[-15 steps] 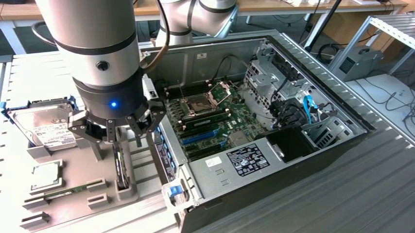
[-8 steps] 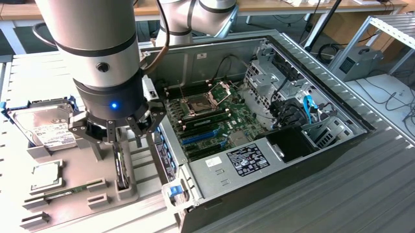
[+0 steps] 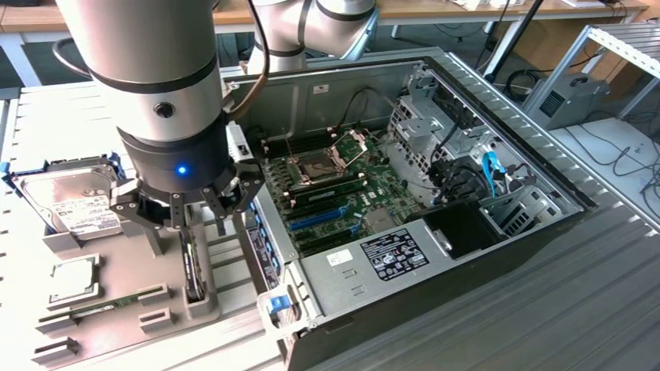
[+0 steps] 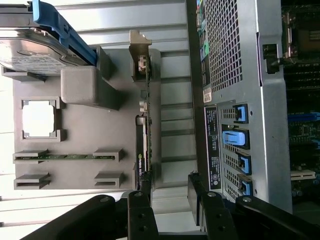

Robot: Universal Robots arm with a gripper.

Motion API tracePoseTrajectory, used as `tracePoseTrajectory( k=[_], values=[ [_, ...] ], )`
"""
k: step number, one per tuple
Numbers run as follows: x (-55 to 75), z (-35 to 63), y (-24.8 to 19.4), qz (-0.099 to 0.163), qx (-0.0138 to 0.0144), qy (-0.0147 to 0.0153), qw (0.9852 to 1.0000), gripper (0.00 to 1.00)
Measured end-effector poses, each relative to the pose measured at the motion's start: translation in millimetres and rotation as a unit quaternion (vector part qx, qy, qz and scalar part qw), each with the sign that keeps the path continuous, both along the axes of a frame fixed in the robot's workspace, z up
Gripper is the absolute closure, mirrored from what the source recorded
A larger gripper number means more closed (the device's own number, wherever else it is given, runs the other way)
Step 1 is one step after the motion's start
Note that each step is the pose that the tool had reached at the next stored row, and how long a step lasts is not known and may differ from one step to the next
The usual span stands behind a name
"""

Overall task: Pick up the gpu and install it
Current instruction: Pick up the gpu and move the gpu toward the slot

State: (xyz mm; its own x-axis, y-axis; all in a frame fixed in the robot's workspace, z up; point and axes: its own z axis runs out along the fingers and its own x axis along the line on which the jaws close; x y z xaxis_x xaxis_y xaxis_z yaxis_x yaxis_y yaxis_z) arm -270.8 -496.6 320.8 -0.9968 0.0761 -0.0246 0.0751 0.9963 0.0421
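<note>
The gpu [image 3: 193, 267] stands on edge in a slot of the grey fixture [image 3: 124, 263] at the exterior view's left. In the wrist view the gpu [image 4: 143, 155] is seen edge-on, a thin dark card with a green logo and a silver end bracket [image 4: 140, 50]. My gripper [image 3: 196, 224] hangs just above the card, open and holding nothing. Its black fingers [image 4: 142, 207] straddle one end of the card's line, and the gripper [image 4: 170, 195] sits slightly to the case side of it.
The fixture also holds a hard drive [image 3: 67, 199] in a blue frame, a CPU [image 3: 73, 280] and a memory stick [image 3: 108, 303]. The open computer case [image 3: 536, 224] lies close beside it, motherboard [image 3: 341, 193] exposed, blue slot latches [image 4: 240, 150] on its rear wall.
</note>
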Motion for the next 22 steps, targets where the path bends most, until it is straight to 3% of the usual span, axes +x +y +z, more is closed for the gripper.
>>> tracePoseTrajectory(
  k=[22],
  values=[
    [0.0,-5.9,0.0,0.000,0.0000,0.0000,1.0000,0.58]
  ],
)
